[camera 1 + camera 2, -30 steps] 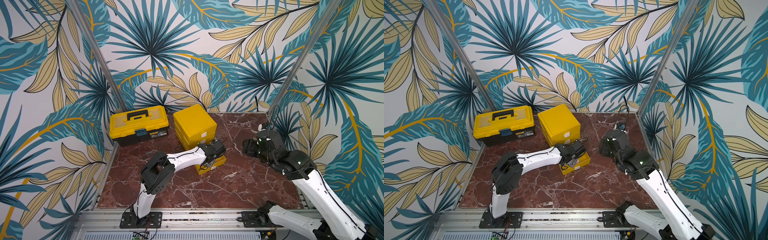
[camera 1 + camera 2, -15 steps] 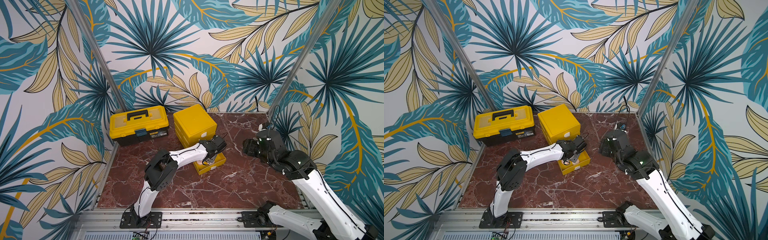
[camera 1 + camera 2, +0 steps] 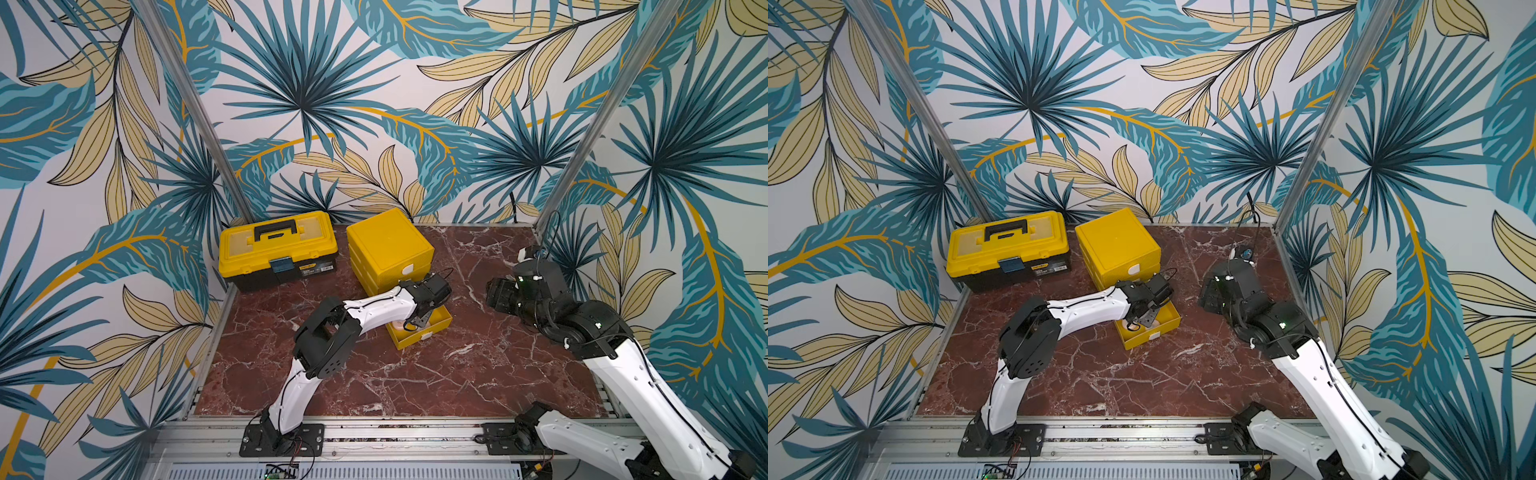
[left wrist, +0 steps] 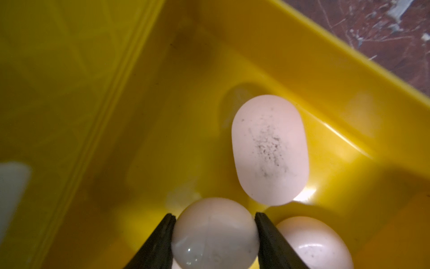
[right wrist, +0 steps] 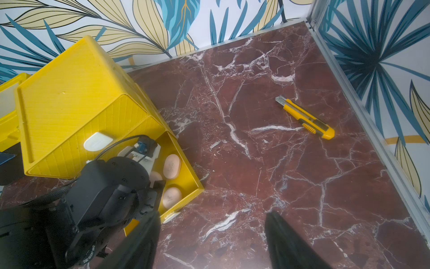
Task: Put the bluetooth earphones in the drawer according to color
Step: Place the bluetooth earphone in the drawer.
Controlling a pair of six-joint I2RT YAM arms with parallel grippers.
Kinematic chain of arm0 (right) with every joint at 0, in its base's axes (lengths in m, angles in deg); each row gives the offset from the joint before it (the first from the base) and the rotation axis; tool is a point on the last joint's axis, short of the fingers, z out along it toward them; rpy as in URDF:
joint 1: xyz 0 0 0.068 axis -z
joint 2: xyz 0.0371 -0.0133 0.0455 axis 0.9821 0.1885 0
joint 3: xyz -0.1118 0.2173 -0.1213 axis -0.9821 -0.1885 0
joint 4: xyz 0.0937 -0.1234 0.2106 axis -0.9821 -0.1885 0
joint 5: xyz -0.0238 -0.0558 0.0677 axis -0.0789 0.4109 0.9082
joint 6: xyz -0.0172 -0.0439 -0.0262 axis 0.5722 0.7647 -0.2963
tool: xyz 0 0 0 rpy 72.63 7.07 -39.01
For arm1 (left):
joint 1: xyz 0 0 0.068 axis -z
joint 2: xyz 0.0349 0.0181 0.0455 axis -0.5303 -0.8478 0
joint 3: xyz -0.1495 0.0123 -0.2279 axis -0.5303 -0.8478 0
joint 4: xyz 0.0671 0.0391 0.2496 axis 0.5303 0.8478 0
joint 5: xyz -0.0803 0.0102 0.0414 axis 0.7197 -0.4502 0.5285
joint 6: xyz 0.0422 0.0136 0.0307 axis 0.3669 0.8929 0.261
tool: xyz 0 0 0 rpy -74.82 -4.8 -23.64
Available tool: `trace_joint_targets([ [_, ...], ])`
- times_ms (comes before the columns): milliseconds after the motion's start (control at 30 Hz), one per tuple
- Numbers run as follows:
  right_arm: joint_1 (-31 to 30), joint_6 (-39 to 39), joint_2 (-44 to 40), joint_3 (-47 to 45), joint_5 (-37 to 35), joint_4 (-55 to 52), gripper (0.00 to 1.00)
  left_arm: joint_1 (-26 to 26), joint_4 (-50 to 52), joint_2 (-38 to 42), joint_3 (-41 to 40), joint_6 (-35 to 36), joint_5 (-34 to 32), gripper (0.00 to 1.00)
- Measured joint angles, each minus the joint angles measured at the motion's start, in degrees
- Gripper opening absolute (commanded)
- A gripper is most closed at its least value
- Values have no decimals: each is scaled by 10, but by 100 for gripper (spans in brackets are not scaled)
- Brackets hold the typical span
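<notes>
The left claw (image 4: 215,216), in its wrist view, pinches a pale pink case (image 4: 215,235) by its sides, low in the open drawer (image 4: 302,69). I judge the case light, hard and slick, so it is best held mid-body. Right wrist view: the right claw (image 5: 213,215) gapes empty. Both top views: the left elbow (image 3: 328,332) has shifted slightly towards the drawer.

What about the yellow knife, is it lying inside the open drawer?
No, the knife lies on the bare marble table, well apart from the open drawer.
</notes>
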Motion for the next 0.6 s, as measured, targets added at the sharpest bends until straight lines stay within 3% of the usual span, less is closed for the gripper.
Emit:
trace_joint_targets([
  [433, 3, 3, -2, -1, 1, 0, 77, -5, 13, -9, 14, 1, 8, 64],
  [600, 3, 7, -17, -4, 7, 2, 77, 1, 20, 37, 14, 14, 8, 66],
])
